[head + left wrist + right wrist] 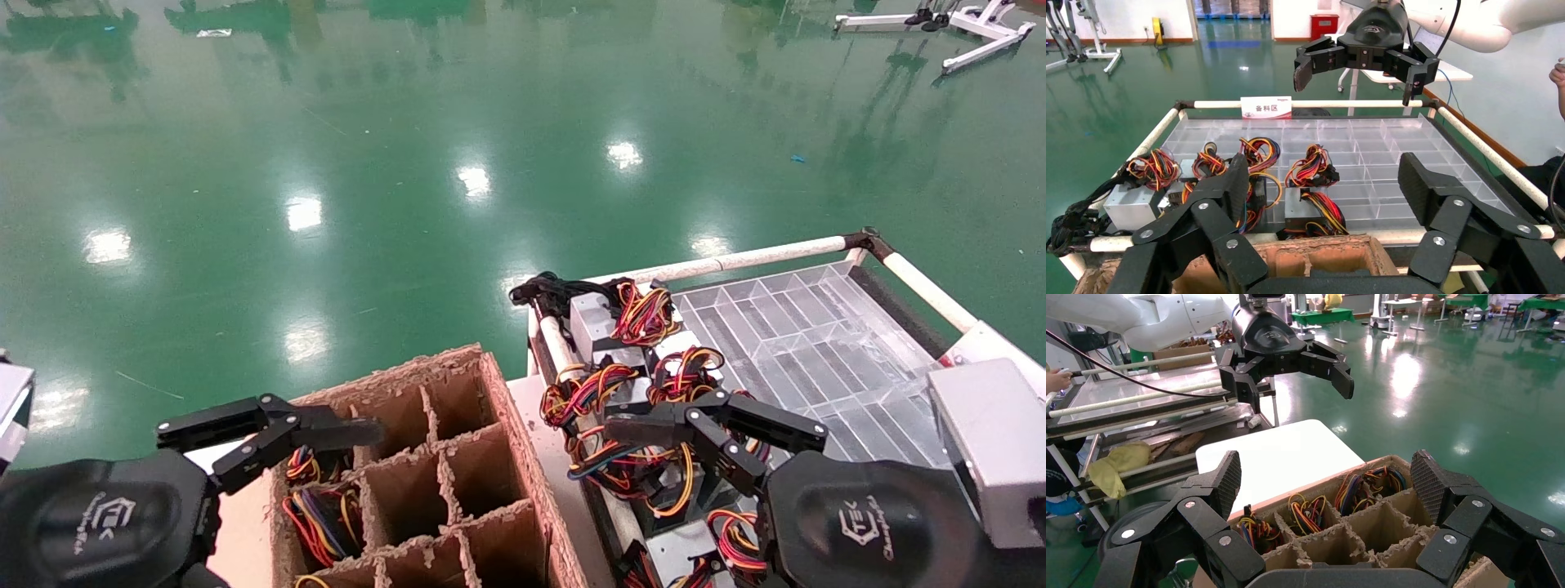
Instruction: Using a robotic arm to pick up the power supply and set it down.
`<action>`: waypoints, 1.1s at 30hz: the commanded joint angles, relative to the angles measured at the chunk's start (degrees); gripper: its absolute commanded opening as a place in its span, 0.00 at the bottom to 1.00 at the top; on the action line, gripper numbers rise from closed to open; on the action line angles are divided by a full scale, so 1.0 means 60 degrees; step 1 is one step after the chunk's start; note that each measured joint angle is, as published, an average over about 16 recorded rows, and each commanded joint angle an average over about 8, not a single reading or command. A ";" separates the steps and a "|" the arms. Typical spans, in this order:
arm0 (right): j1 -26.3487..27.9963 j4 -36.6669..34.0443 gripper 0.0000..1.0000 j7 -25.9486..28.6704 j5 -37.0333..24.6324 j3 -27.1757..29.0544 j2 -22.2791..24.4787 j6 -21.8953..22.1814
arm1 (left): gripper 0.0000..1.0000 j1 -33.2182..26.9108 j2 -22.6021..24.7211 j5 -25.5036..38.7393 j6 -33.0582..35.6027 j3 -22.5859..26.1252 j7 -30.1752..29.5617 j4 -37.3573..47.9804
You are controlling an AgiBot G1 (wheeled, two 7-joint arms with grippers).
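Several power supplies, grey metal boxes with red, yellow, orange and black wires, lie at the near-left end of a clear divided tray [809, 343]. One [596, 322] is at the back of the group, and another [1306, 205] shows in the left wrist view. More wire bundles [1367, 490] fill cells of the brown cardboard divider box [458, 490]. My left gripper [270, 425] [1324, 190] hovers open over the box's left side, holding nothing. My right gripper [715, 429] [1324, 484] hangs open above the power supplies in the tray, also holding nothing.
White pipe rails [735, 261] frame the tray, and a label card [1266, 107] stands on its far rail. The divider box rests on a white table [1278, 459]. A shelf cart [1138, 416] stands beyond the left arm. Green floor [409, 163] surrounds everything.
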 commanded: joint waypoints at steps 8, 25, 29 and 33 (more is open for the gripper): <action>0.0001 0.0003 1.00 0.0015 -0.0118 -0.0061 -0.0018 0.0010 | 0.00 0.0000 0.0000 0.0000 0.0000 0.0000 0.0000 0.0001; 0.1702 -0.1805 1.00 0.0142 -0.2880 -0.2243 -0.2703 -0.0424 | 0.00 -0.0003 0.0000 -0.0002 0.0002 0.0005 0.0003 0.0005; 0.2313 -0.2663 1.00 -0.0207 -0.3583 -0.2806 -0.3631 -0.0556 | 0.00 -0.0004 0.0000 -0.0002 0.0002 0.0006 0.0004 0.0005; 0.2868 -0.3577 1.00 -0.0724 -0.4111 -0.3296 -0.4506 -0.0642 | 0.00 -0.0004 -0.0001 -0.0003 0.0002 0.0006 0.0004 0.0005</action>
